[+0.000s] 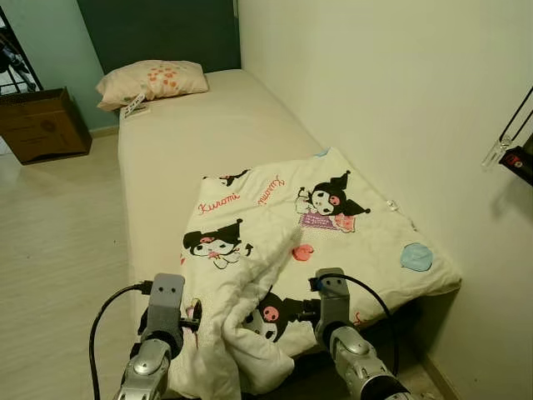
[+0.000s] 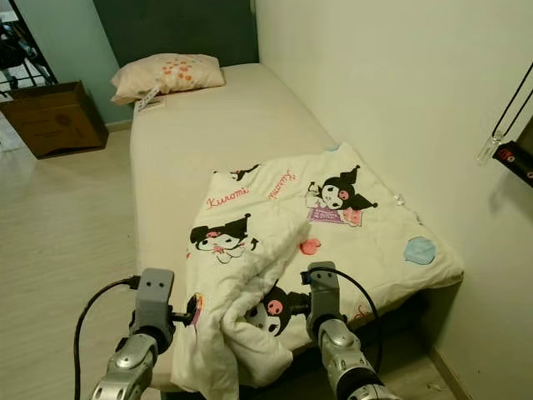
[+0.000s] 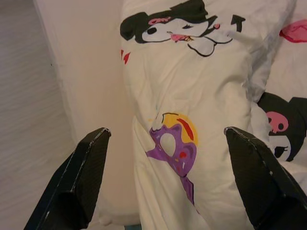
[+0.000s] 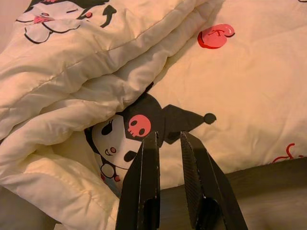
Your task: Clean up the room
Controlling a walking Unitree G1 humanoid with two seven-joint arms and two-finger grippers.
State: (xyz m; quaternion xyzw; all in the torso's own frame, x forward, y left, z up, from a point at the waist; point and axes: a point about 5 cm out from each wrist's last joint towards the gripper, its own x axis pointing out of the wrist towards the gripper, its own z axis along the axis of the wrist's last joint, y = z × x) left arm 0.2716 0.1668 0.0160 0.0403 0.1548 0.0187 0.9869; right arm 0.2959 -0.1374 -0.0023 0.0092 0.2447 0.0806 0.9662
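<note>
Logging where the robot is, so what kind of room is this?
Most likely a bedroom: a bed along the wall, a pillow at its head, and a cartoon-print blanket spread over its foot.

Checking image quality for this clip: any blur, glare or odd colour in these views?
Left eye view: sharp, evenly lit, no glare, blanket print legible. Left wrist view: warm tint, fingers in shade, print clear. Right wrist view: orange cast, dark under the bed edge.

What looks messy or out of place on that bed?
The cartoon-print blanket lies crooked across the foot of the bed, its near corner bunched into a heap that spills over the edge. The left claw is open above the blanket's left edge. The pillow sits askew at the head.
</note>
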